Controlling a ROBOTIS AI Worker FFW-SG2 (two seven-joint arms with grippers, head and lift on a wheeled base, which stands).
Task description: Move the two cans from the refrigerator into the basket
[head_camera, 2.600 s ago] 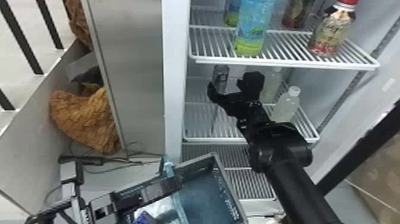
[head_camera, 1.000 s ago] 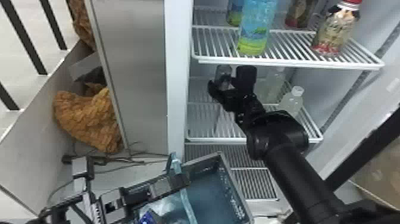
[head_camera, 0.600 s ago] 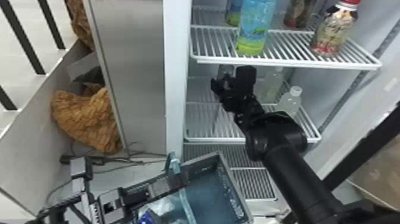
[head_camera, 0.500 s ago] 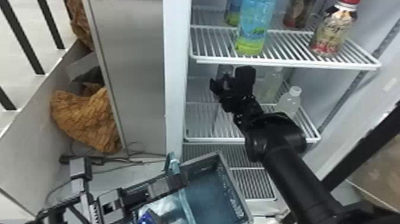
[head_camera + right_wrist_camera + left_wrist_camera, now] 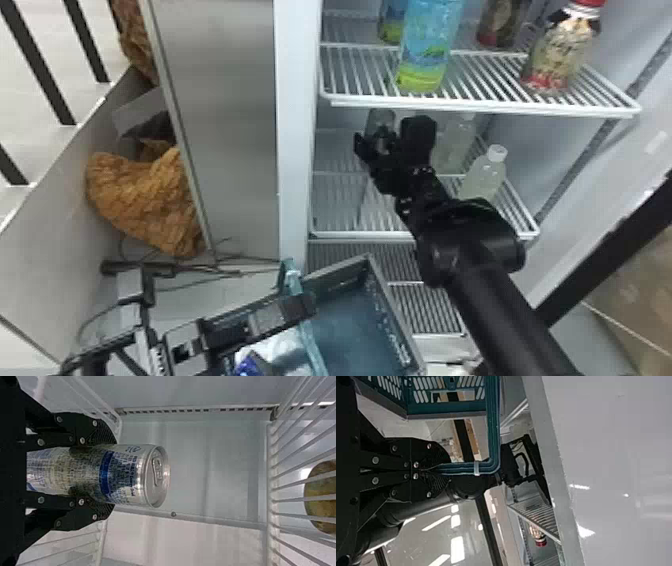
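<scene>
Inside the refrigerator, my right gripper [image 5: 389,134] has its fingers on both sides of a can [image 5: 380,120], on the level below the upper shelf. In the right wrist view the right gripper [image 5: 111,472] is closed against the silver-and-blue can [image 5: 123,475], whose tab end points away from the palm. My left gripper [image 5: 300,304] is at the basket [image 5: 395,312] and grips its teal handle [image 5: 309,337]. The left wrist view has the left gripper [image 5: 443,469] shut around that handle [image 5: 493,423]. A blue item [image 5: 252,363] lies in the basket beside white plastic.
The upper wire shelf [image 5: 480,106] with several bottles hangs just above the right gripper. Two pale bottles, one at the shelf's right [image 5: 482,175], stand beside the right arm. The refrigerator's left edge [image 5: 292,150] rises close to the can. Brown cloth [image 5: 145,200] lies far left.
My right gripper's fingers have drawn closer together around the can, and the right arm has shifted slightly. The left gripper has moved a little to the right with the handle, then kept nearly still.
</scene>
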